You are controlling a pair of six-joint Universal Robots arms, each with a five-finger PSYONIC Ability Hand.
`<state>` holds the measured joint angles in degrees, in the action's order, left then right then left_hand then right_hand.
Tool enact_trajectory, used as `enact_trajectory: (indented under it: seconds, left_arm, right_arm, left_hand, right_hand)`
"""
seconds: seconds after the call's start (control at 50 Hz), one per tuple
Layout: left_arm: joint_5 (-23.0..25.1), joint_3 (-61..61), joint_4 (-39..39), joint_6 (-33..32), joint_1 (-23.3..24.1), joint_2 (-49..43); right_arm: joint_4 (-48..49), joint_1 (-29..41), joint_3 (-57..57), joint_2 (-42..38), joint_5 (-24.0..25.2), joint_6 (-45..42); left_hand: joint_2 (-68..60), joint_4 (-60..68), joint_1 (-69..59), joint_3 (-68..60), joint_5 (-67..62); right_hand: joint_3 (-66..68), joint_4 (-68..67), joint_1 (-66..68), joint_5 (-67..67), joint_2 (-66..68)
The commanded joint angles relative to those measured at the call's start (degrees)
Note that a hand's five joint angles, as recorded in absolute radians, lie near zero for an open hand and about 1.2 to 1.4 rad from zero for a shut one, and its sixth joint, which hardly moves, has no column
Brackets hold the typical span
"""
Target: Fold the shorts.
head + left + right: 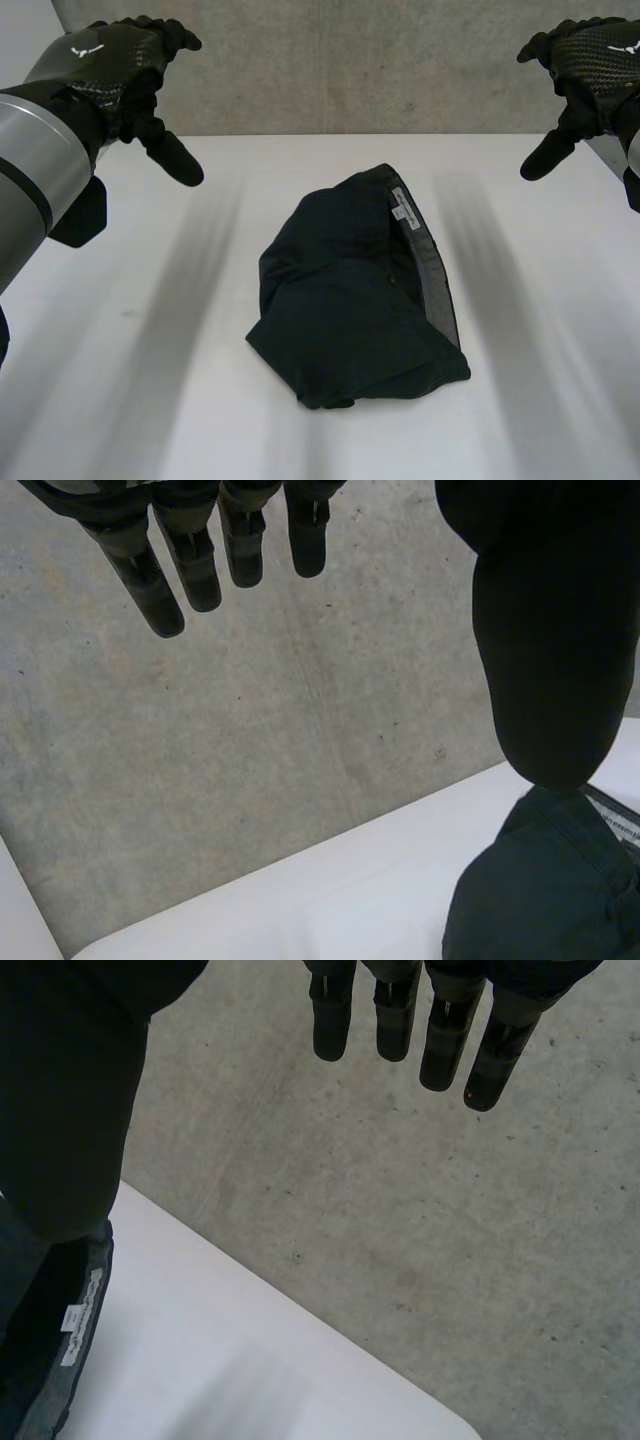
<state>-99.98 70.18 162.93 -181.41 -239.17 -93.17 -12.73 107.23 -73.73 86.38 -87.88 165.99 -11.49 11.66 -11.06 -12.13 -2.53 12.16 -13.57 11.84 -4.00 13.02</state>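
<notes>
Both hands (120, 70) (590, 60) hover apart, shorts (350, 290) lying between.

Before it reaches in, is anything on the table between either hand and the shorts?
Nothing visible does. Only bare white table separates the shorts from the left hand and the right hand, both hovering open above it.

black shorts (350, 300), white table (150, 400), grey wall (350, 60)
</notes>
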Motion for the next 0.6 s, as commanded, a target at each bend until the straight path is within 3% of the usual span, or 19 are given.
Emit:
enact_trajectory:
  seconds: [0.02,0.14,0.24,0.38,0.5,0.6]
  left_arm:
    - [-0.5,4.3,-0.1,0.5,0.5,0.0]
    - [-2.9,16.8,1.4,4.0,1.1,0.5]
    - [-4.8,29.6,7.4,10.8,1.3,0.9]
    - [-4.0,37.9,9.8,12.1,2.2,-0.3]
    - [1.8,38.1,11.2,13.6,2.8,-7.2]
    - [4.5,35.7,12.4,16.2,3.5,-10.4]
  right_arm:
    - [-2.1,-0.1,-0.2,-0.5,3.0,-2.5]
    - [-12.7,0.3,-3.9,-4.7,9.9,-12.6]
    - [-12.9,3.8,-11.1,-7.7,14.3,-13.3]
    - [1.3,5.4,-25.1,-9.1,16.0,-13.3]
    - [15.1,6.8,-32.6,-11.9,15.6,-13.2]
    - [19.4,7.5,-33.3,-15.7,14.9,-13.1]
  left_hand:
    - [1.5,-1.7,1.1,2.1,2.5]
    - [0.3,-0.4,-0.2,0.9,1.3]
    - [-2.1,1.9,-2.5,-1.4,-1.0]
    - [-4.4,4.3,-4.9,-3.8,-3.4]
    - [-6.8,6.6,-7.2,-6.2,-5.8]
    - [-7.0,6.8,-7.4,-6.3,-5.9]
  right_hand:
    - [-2.2,3.6,-1.8,4.0,-3.0]
    - [-2.2,3.6,-1.8,4.0,-3.0]
    - [-2.2,3.6,-1.8,4.0,-3.0]
    - [-0.8,2.2,-0.4,2.6,-1.6]
    - [7.0,-5.6,7.3,-5.1,6.1]
    - [13.9,-12.5,14.2,-12.0,13.0]
